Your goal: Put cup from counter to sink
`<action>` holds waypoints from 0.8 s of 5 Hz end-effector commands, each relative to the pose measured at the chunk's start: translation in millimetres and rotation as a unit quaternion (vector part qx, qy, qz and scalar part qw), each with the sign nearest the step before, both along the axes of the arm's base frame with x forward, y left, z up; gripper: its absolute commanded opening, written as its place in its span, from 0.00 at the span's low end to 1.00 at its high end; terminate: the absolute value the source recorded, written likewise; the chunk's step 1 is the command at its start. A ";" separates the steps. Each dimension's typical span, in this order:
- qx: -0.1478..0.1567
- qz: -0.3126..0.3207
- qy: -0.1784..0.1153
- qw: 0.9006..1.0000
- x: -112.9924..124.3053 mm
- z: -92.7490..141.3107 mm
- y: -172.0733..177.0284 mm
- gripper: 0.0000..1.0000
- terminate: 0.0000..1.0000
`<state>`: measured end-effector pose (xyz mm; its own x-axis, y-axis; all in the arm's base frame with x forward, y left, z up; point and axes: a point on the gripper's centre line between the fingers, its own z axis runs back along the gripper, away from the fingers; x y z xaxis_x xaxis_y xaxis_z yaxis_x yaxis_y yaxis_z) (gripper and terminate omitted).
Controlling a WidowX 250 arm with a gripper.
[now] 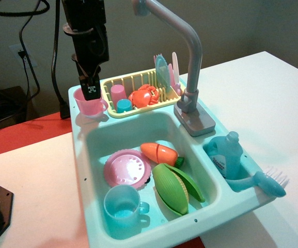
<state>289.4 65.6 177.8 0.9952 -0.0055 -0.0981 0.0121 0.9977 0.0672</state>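
Observation:
The pink translucent cup [90,107] stands upright on the back left corner of the mint-teal counter [78,125], its handle pointing right. My gripper [91,91] hangs straight down from the black arm, and its fingertips [91,93] reach the cup's rim. I cannot tell whether the fingers are closed on the rim. The sink [138,126] lies just in front of the cup, with the tall grey faucet [191,57] at its back right.
In the basin lie a pink plate [127,168], a toy carrot [160,153], a green corn cob [174,188] and a light blue handled cup [123,209]. The yellow dish rack [133,82] holds a pink tumbler [119,94], a red crab and plates. A blue bottle [226,155] and a brush [265,182] sit at the right.

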 end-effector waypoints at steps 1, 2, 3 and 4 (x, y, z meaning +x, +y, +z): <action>0.000 0.000 0.000 1.000 0.0 0.0 0.0 1.00 0.00; 0.002 0.002 -0.002 1.000 7.1 -4.4 0.1 1.00 0.00; 0.003 0.005 0.002 1.000 11.1 -17.4 1.3 1.00 0.00; 0.003 0.005 0.012 1.000 8.7 -28.0 1.7 1.00 0.00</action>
<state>292.0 67.0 130.9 0.9864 -0.0110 -0.1641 0.0221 0.9976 0.0658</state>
